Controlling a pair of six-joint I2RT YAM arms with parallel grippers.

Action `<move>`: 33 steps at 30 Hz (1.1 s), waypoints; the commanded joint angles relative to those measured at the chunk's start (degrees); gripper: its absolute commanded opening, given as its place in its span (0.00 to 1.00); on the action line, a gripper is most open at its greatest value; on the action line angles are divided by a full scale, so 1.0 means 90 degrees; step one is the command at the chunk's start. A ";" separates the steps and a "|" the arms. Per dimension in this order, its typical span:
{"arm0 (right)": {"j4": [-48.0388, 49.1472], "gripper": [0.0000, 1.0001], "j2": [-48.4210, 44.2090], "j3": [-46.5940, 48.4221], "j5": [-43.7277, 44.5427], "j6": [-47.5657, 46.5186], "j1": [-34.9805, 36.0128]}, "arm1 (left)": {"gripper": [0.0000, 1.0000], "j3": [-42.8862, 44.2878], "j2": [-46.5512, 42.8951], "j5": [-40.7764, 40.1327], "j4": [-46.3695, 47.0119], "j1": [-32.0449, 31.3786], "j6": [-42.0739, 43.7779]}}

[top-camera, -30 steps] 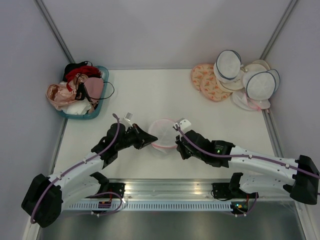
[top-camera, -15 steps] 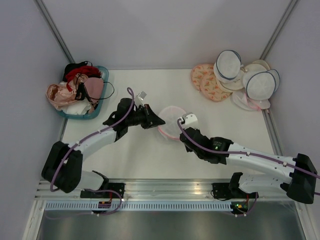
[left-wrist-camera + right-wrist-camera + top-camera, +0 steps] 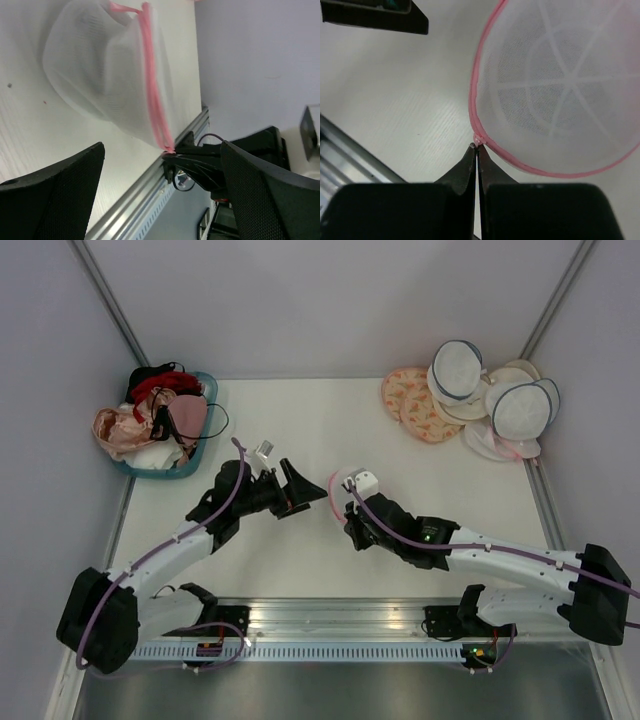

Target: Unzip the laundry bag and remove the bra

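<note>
The laundry bag (image 3: 560, 95) is white mesh with a pink zip rim and pink-white ribs. My right gripper (image 3: 478, 146) is shut on the small pink pull at the rim's near edge. From above only a sliver of the bag (image 3: 335, 483) shows by the right gripper (image 3: 342, 500). In the left wrist view the bag (image 3: 100, 75) stands up off the table, pinched at its lowest point. My left gripper (image 3: 305, 492) is open just left of it, its fingers (image 3: 60, 190) spread wide around nothing. The bra is hidden; only a dim grey shade shows through the mesh.
A blue basket (image 3: 196, 466) of pink, red and black bras sits at the back left. Orange-patterned discs (image 3: 412, 405) and navy-rimmed white bags (image 3: 490, 400) are piled at the back right. An aluminium rail (image 3: 330, 615) runs along the near edge.
My left gripper was shut at the bag's left edge, lifted away with it, then opened and let go. The right gripper stayed shut on the pull, and the bag tipped up.
</note>
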 commanded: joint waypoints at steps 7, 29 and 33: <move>0.1268 0.00 0.0409 -0.0019 -0.1726 -0.0160 0.0006 | 0.98 -0.0319 -0.0268 -0.0068 0.0991 -0.0757 -0.1021; 0.0644 0.00 -0.0011 -0.0097 -0.1268 -0.0052 -0.0004 | 0.02 0.0023 0.0387 -0.0956 0.0220 -0.1197 -0.0426; 0.0011 0.01 -0.0177 -0.0312 -0.0918 0.0172 0.0006 | 0.02 0.0140 0.0212 -0.0849 -0.0073 -0.0778 -0.0210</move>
